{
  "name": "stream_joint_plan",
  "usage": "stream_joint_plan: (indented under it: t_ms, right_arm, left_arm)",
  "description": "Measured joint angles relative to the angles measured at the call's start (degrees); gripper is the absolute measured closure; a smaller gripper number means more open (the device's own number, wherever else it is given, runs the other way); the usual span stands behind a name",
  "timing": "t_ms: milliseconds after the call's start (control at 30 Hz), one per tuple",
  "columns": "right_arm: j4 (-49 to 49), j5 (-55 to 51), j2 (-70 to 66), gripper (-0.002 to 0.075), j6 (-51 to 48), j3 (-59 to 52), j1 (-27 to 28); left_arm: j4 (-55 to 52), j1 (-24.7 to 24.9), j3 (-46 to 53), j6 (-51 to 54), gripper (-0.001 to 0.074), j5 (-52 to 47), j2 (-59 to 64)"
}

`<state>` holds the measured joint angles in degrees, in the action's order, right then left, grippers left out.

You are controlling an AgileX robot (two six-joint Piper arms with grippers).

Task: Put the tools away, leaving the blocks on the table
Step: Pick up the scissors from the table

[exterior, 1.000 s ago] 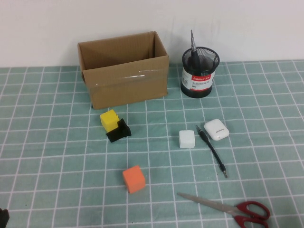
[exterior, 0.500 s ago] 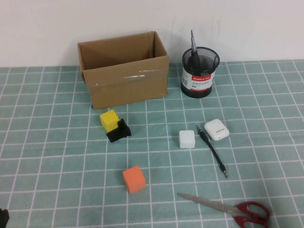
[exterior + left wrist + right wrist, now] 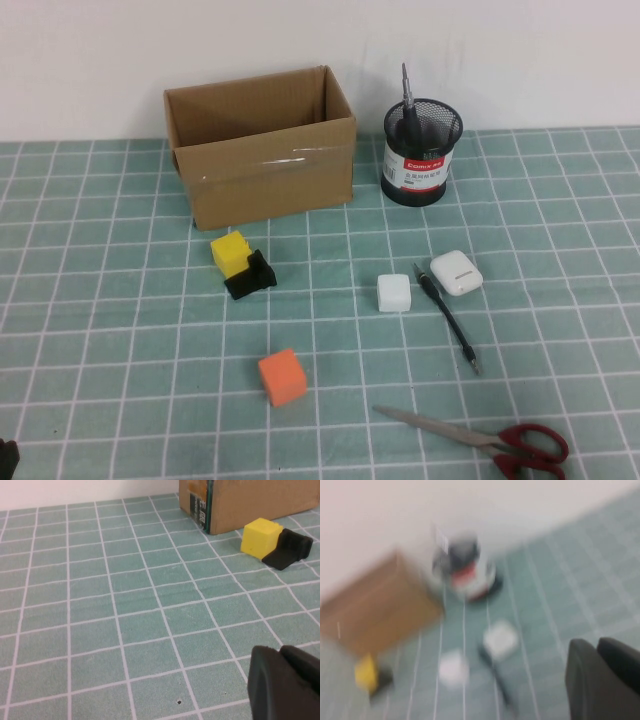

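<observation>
In the high view the red-handled scissors (image 3: pixel 480 438) lie at the front right. The thin black precision driver (image 3: pixel 447 317) lies between the white block (image 3: pixel 393 293) and the white rounded case (image 3: pixel 456 271). The black-handled screwdriver (image 3: pixel 408 105) stands in the mesh cup (image 3: pixel 420 152). The yellow block (image 3: pixel 230 251) touches the notched black block (image 3: pixel 251 275); the orange block (image 3: pixel 282 376) sits in front. The pliers are out of view. My left gripper (image 3: pixel 280 652) is shut and empty, low over the mat at the front left corner (image 3: pixel 6 455). My right gripper (image 3: pixel 597 645) is shut, empty and raised, pointing nearly level across the table.
An open cardboard box (image 3: pixel 262 157) stands at the back, left of the mesh cup. It also shows in the left wrist view (image 3: pixel 250 502), with the yellow block (image 3: pixel 260 537) and the black block (image 3: pixel 289 548) beside it. The teal grid mat (image 3: pixel 120 330) covers the table.
</observation>
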<state>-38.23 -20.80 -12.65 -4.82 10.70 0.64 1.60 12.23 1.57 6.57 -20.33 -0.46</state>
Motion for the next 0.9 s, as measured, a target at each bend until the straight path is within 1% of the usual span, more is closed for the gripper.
stream_joint_plan:
  t_ms: [133,267,367,433,500,533,667,767,833,900]
  right_arm:
    - [6.78,-14.47,-15.81,0.0733,0.0,12.02,0.0]
    - [12.54,-26.28,-30.85,0.0733,-4.22,22.18,0.0]
    - [13.82,-31.93,-40.89,0.0733,-8.41,28.78,-0.4]
    - [14.7,-33.37,-45.9,0.0733,-9.95,31.96,-2.2]
    - [15.64,-33.53,-50.0,0.0733,-10.7,34.51,-5.63]
    - [16.17,-33.53,-51.95,0.0733,-10.93,35.7,-8.18]
    - [20.48,-33.03,-58.12,0.0733,-11.4,39.28,-20.54]
    - [25.07,-32.75,-62.24,0.0727,-12.82,40.54,-28.76]
    - [27.05,-31.87,-64.52,0.0703,-14.47,40.69,-33.23]
    - [28.38,-30.61,-66.76,0.0655,-16.57,40.79,-37.43]
  left_arm:
    - [0.0,0.0,0.0,0.0,0.0736,0.0,0.0]
    - [0.0,0.0,0.0,0.0,0.0736,0.0,0.0]
    - [0.0,0.0,0.0,0.0,0.0736,0.0,0.0]
    - [0.0,0.0,0.0,0.0,0.0736,0.0,0.0]
    - [0.0,0.0,0.0,0.0,0.0736,0.0,0.0]
    - [0.0,0.0,0.0,0.0,0.0736,0.0,0.0]
    - [0.0,0.0,0.0,0.0,0.0736,0.0,0.0]
    - [0.0,0.0,0.0,0.0,0.0736,0.0,0.0]
    - [0.0,0.0,0.0,0.0,0.0736,0.0,0.0]
    - [0.0,0.0,0.0,0.0,0.0736,0.0,0.0]
